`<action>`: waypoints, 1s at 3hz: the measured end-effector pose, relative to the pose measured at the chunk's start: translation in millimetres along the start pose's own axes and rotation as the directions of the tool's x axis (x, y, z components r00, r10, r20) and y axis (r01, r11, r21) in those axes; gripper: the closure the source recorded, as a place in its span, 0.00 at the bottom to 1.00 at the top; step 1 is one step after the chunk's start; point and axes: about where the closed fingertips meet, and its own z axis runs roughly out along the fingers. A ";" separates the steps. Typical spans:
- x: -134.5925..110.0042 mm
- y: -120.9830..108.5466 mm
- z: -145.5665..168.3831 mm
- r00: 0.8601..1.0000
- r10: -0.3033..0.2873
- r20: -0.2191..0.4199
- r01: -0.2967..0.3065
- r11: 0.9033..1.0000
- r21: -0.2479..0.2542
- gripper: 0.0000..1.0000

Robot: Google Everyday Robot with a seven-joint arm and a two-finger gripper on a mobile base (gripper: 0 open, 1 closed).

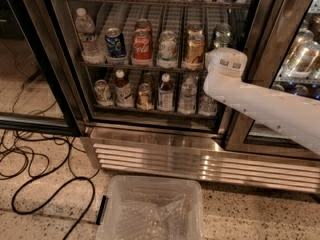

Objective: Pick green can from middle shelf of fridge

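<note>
The fridge (pixel 165 154) stands with its left glass door open. On the middle shelf (pixel 145 65) stand a water bottle, a blue can, a red can, a white-and-green can and a gold can (pixel 194 50). The dark green can (pixel 221 34) is at the right end of that row, with only its upper part showing above my arm. My white arm (pixel 265 104) reaches in from the right. Its round wrist end (pixel 226 62) sits right in front of the green can. The gripper (pixel 219 48) is at that end, almost wholly hidden behind the wrist.
The lower rack (pixel 150 109) holds small bottles and cans. A clear plastic bin (pixel 150 209) sits on the floor in front of the steel grille. Black cables (pixel 40 184) lie on the floor at left. The closed right door (pixel 300 59) shows more cans.
</note>
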 end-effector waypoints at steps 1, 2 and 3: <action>0.7 -3.7 8.4 1.000 0.008 -0.001 -0.008 1.000 0.014 0.40; 0.8 -8.0 16.9 1.000 0.024 0.000 -0.024 0.999 0.029 0.41; 0.2 -7.9 18.1 1.000 0.028 0.000 -0.028 0.999 0.032 0.42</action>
